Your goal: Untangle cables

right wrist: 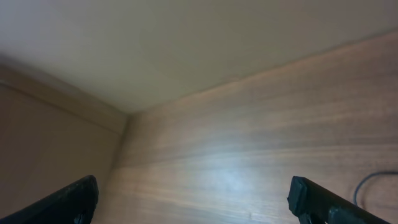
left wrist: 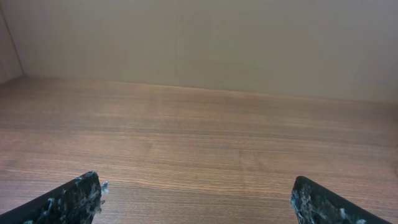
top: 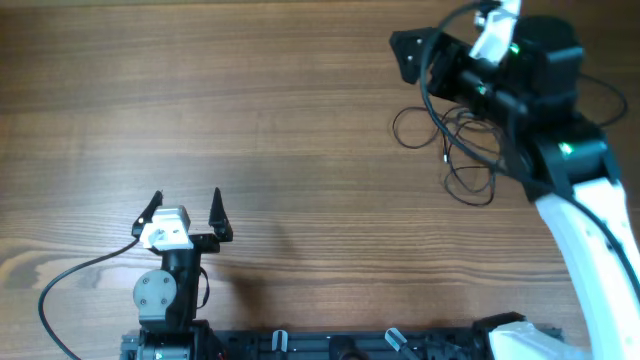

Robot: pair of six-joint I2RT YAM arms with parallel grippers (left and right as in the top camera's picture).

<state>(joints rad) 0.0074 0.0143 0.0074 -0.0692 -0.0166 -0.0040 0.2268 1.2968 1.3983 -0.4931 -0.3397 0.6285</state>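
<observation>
The cables [top: 462, 152] lie as a loose bunch of thin black loops on the wooden table [top: 300, 120] at the right, partly hidden under my right arm. My right gripper [top: 402, 58] hangs open above the table just up and left of the bunch, pointing left, with nothing between its fingers. In the right wrist view the gripper [right wrist: 196, 202] shows only bare wood between its fingers [right wrist: 317, 199], and a thin cable curve [right wrist: 364, 185] shows at the lower right edge. My left gripper [top: 186, 202] stands open near the front left, far from the cables; the same gripper [left wrist: 196, 199] shows nothing held.
A thick black wire [top: 70, 285] runs from the left gripper's wrist across the front left of the table. A dark rail [top: 330, 345] lines the front edge. A pale wall [left wrist: 199, 37] rises at the table's far side.
</observation>
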